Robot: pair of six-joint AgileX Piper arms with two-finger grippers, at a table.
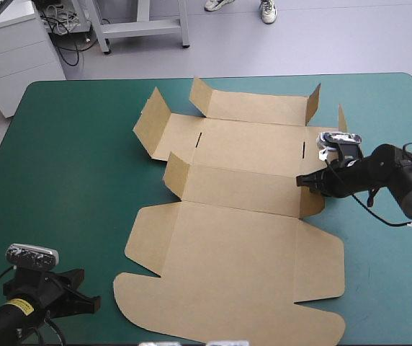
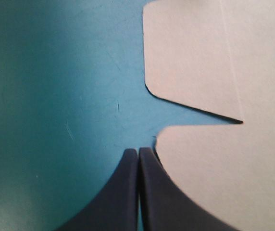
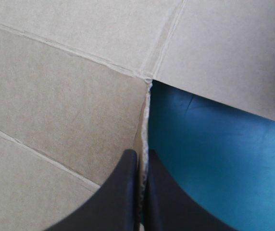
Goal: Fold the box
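The brown box (image 1: 235, 245) lies as a cut sheet across the middle of the teal-green table, its far flaps and small side flaps standing up. My right gripper (image 1: 303, 180) is at the sheet's right edge. In the right wrist view it (image 3: 141, 153) is shut on a thin upright flap edge of the box (image 3: 56, 96). My left gripper (image 1: 94, 304) hovers near the table's front left corner. In the left wrist view its fingers (image 2: 138, 150) meet with nothing between them, just beside the box's rounded front flaps (image 2: 214, 62).
Bare teal-green cover (image 1: 69, 158) stretches from the box's left side to the table's left edge. A narrower strip of cover (image 1: 386, 288) lies right of the sheet. A pale cabinet (image 1: 11, 50) stands beyond the far left corner.
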